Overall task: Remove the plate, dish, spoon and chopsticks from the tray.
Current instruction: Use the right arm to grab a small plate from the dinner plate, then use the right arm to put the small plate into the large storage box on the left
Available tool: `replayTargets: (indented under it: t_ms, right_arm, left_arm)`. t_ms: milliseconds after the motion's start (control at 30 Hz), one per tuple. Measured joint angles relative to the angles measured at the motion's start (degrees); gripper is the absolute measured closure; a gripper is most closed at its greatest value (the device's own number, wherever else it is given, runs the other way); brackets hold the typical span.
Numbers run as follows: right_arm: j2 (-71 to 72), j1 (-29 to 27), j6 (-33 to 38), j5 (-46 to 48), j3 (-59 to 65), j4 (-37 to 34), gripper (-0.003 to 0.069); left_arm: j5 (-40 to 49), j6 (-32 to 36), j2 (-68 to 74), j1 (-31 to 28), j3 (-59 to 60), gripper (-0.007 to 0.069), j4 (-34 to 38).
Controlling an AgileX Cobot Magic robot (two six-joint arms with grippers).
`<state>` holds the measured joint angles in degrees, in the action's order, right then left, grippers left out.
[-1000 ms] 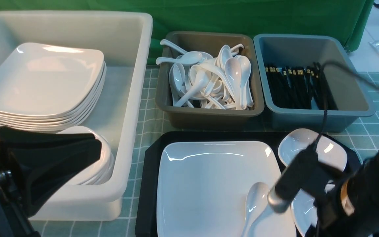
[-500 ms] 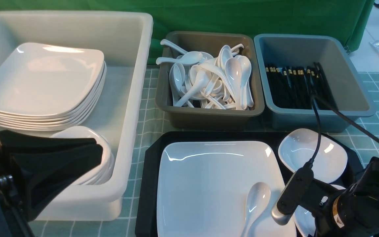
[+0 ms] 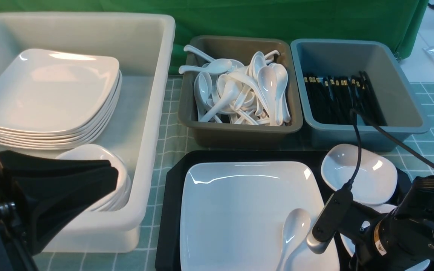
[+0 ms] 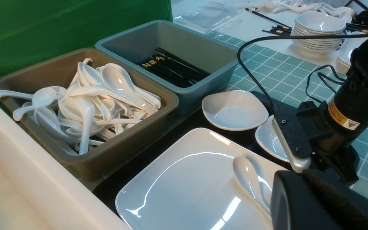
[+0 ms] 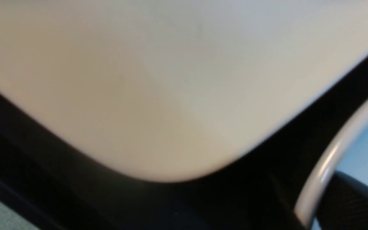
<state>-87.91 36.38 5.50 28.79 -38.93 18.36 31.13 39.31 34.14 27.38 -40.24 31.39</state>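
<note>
The black tray (image 3: 168,226) carries the large white plate (image 3: 239,210), and the spoon (image 3: 294,226) lies bowl-up on the plate's right part. Two small white dishes sit on the tray's right side. The far dish (image 3: 375,177) is free. The near dish (image 4: 268,142) is mostly under my right arm (image 3: 409,226). Up close, my right gripper (image 5: 318,195) is closing on that dish's rim (image 5: 334,156). My left gripper (image 3: 113,175) hangs shut and empty over the white tub. No chopsticks show on the tray.
The white tub (image 3: 153,113) on the left holds stacked plates (image 3: 47,94) and small dishes (image 3: 121,180). Behind the tray stand a brown bin (image 3: 239,131) of white spoons and a blue-grey bin (image 3: 352,139) of black sticks. More dishes (image 4: 318,28) sit far right.
My right arm has come down onto the near dish and its jaws have narrowed on the rim. The far dish has shifted slightly backward. The left arm has not moved.
</note>
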Motion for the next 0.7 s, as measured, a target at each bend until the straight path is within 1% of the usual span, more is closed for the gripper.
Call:
replayTargets:
  t_ms: [67, 133, 167, 200, 267, 367, 400, 433, 500, 567, 600, 633, 667, 700]
  right_arm:
    - [1.7, 1.6, 0.3, 4.8, -2.2, 0.0, 0.0499]
    - [4.3, 3.5, -0.1, 11.3, -5.4, -0.2, 0.0582]
    - [5.6, 4.2, -0.4, 15.1, -7.1, -1.1, 0.0596]
    - [7.3, 5.2, -1.3, 19.2, -10.4, -1.6, 0.0599]
    - [9.7, 6.4, -2.5, 23.6, -15.4, -2.0, 0.0599]
    - [11.7, 6.8, -3.5, 27.9, -23.4, -2.8, 0.0599]
    - [11.9, 6.8, -2.8, 28.4, -26.8, -3.9, 0.0599]
    - [11.9, 6.8, -2.2, 28.4, -27.8, -4.1, 0.0599]
    - [11.5, 6.8, 1.7, 26.7, -31.7, -8.1, 0.0599]
    - [10.2, 6.8, 7.0, 23.8, -35.6, -13.1, 0.0599]
    - [9.2, 6.9, 9.8, 22.2, -37.3, -16.8, 0.0599]
    - [8.1, 6.9, 12.5, 20.8, -39.2, -19.1, 0.0599]
    - [5.2, 7.4, 16.7, 18.6, -43.0, -24.4, 0.0599]
    - [3.1, 8.0, 19.1, 17.8, -45.6, -26.7, 0.0599]
  left_arm:
    - [0.3, 0.0, 0.0, 0.0, 0.0, 0.0607, 0.0]
    - [0.4, 0.2, 0.0, 0.0, 0.0, 0.0607, 0.0]
    - [0.3, 0.2, 0.0, 0.0, 0.0, 0.0607, 0.0]
    - [0.1, 0.6, 0.0, 0.0, 0.0, 0.0607, 0.0]
    - [-0.2, 1.0, 0.0, 0.0, 0.0, 0.0607, 0.0]
    - [-0.5, 1.0, 0.0, 0.0, 0.0, 0.0607, 0.0]
    - [-0.5, 1.1, 0.0, 0.0, 0.0, 0.0607, -0.4]
    - [-0.6, 1.0, 0.0, 0.0, 0.0, 0.0607, -0.6]
    - [-0.5, -0.4, 0.0, 0.0, -0.1, 0.0607, -2.8]
    - [0.2, -4.6, 0.0, 0.0, -0.9, 0.0607, -7.1]
    - [0.8, -7.0, 0.0, 0.0, -1.6, 0.0607, -10.2]
    - [2.3, -11.4, -0.3, 0.0, -2.8, 0.0607, -14.6]
    - [4.9, -18.1, -0.9, 0.0, -4.2, 0.0607, -20.5]
    - [7.2, -22.8, -1.7, 0.0, -5.4, 0.0607, -25.5]
